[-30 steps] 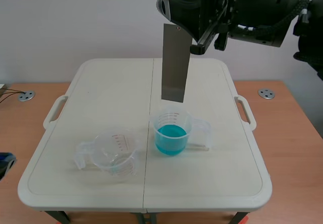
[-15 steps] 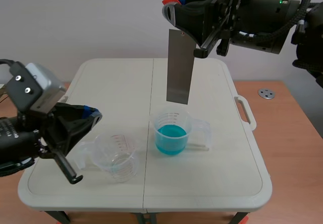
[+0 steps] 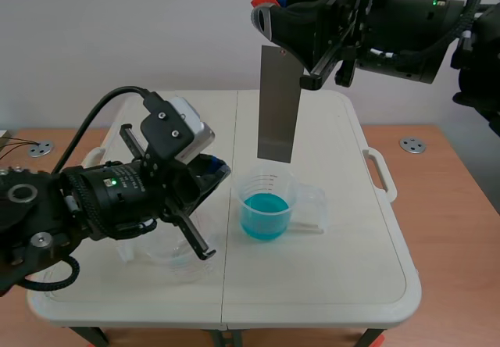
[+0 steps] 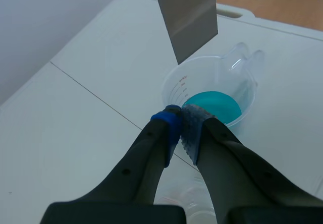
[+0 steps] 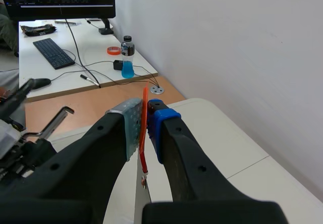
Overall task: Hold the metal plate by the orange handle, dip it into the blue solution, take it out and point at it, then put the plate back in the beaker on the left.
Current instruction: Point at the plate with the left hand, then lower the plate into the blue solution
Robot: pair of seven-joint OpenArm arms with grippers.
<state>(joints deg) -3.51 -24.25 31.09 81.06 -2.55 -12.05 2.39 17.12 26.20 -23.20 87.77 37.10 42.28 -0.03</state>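
The blue beaker (image 3: 291,193) stands near the middle of the white surface (image 3: 351,284). It holds the blue solution (image 3: 265,207).

The metal plate (image 3: 277,105) hangs straight up and down right above the blue beaker. Its low edge is just over the beaker's rim and does not touch the blue solution. The plate looks plain grey.

The right claw (image 3: 271,12) is high above the blue beaker. It is pinching the orange handle (image 5: 144,128) at the top of the plate, with one pad on each side.

The left claw (image 4: 180,122) is just beside the blue beaker, on its left side and a little above its rim. Its two fingers are pressed together with nothing between them. The tip points toward the beaker and the low end of the plate.

The empty beaker (image 3: 168,259) sits on the surface to the left of the blue beaker. The left arm hides part of it.
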